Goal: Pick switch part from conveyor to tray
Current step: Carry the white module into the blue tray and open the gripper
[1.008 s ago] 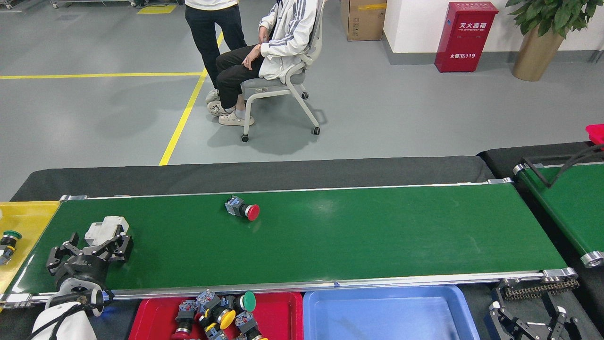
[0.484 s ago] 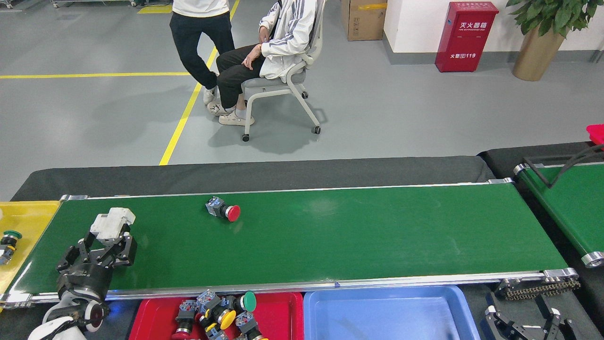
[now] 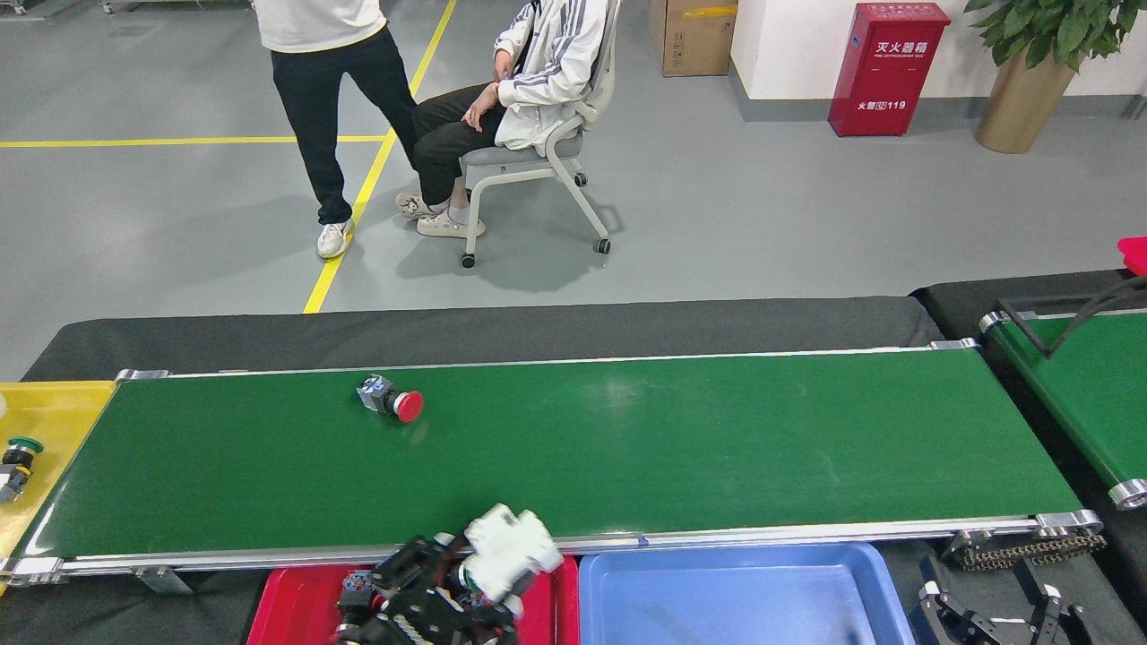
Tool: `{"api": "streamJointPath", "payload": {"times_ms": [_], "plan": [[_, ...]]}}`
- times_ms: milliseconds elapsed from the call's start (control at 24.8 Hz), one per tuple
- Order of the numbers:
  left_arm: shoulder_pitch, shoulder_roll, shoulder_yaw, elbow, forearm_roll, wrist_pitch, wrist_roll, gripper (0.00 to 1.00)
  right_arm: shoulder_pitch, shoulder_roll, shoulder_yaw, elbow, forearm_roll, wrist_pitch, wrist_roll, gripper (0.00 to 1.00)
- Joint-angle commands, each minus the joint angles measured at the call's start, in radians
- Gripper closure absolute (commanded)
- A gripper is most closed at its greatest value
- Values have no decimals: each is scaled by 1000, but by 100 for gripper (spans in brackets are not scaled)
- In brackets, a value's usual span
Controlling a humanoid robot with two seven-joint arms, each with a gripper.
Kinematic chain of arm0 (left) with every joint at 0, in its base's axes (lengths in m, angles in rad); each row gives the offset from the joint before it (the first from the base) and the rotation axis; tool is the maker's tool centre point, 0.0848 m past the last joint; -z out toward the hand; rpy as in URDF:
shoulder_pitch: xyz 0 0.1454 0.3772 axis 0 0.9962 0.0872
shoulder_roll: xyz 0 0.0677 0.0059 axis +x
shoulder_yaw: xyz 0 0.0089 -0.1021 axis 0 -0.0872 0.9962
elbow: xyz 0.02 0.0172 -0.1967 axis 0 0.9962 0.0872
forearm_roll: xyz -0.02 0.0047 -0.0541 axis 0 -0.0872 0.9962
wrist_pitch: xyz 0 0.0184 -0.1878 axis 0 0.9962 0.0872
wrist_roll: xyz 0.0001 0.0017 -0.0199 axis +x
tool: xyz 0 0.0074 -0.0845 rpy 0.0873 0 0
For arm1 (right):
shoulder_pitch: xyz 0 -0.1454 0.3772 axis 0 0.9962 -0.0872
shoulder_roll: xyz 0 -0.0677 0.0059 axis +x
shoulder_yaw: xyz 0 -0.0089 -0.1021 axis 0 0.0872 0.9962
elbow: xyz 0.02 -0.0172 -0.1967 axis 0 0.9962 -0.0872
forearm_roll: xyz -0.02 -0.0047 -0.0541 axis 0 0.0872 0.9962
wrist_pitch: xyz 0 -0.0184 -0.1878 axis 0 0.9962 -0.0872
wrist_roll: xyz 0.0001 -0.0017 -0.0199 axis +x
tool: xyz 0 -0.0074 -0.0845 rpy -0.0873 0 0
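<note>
A switch part [image 3: 391, 399] with a red mushroom button and grey body lies on its side on the green conveyor [image 3: 681, 448], left of centre near the far rail. My left gripper [image 3: 488, 566] is at the bottom centre, over the red tray [image 3: 280, 609] and just past the belt's near rail. It is shut on a white-grey switch part [image 3: 509, 548]. Several switch parts [image 3: 358, 593] lie in the red tray, partly hidden by the gripper. At the bottom right corner my right gripper [image 3: 996, 616] is off the belt, fingers spread and holding nothing.
A blue tray [image 3: 744, 596] sits right of the red one. A yellow tray [image 3: 54, 412] at the belt's left end holds a green-button part [image 3: 18, 452]. A second green belt [image 3: 1084, 385] stands at right. Beyond, one person stands and another sits on a chair [image 3: 538, 170].
My left gripper swung with the white part from the belt's left end to above the red tray. The red-button part travelled left along the belt. The standing person stepped left.
</note>
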Motion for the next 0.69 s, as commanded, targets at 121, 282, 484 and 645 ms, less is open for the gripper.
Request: {"api": "streamJointPath", "payload": {"times_ms": [121, 282, 484, 645], "plan": [[-23, -77, -88, -13, -75, 34, -75, 33, -3, -4, -21, -10, -3, -35, -5, 1], [-23, -80, -102, -11, -64, 106, -80, 0, -3, -2, -23, -10, -3, -36, -7, 1], [-5, -72, -19, -27, -45, 118, -77, 0, 0, -2, -35, -12, -3, -35, -7, 1], [18, -77, 258, -54, 48, 121, -75, 0, 3, -1, -38, -12, -3, -35, -5, 1]]}}
